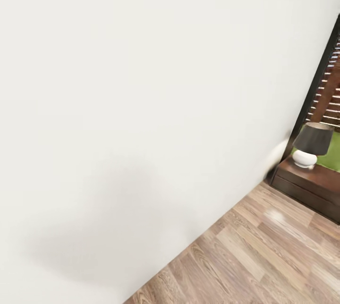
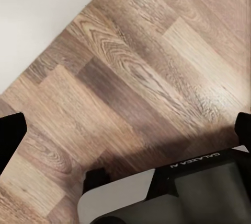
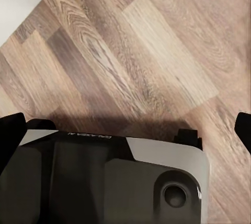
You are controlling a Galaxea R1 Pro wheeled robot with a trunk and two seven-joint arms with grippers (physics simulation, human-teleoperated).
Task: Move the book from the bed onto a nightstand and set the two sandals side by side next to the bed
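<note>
Head cam is mostly staring at a plain white wall (image 1: 132, 105), with the wood-plank floor (image 1: 264, 256) cutting across the lower right. Far right there's a dark brown nightstand (image 1: 311, 186) sitting against the wall, and on top of it a lamp (image 1: 310, 145) with a white round base and a dark shade. Behind that is a dark-framed window (image 1: 326, 72) with the slatted fence and some green grass.

Both wrist cams look down at floor planks and the robot's own grey base (image 3: 130, 182). The left gripper (image 2: 125, 135) has dark fingertips (image 2: 10, 135) at opposite edges, so it's spread wide, holding nothing. Same for the right gripper (image 3: 125, 135): fingertips (image 3: 10, 138) far apart, nothing between them.
</note>
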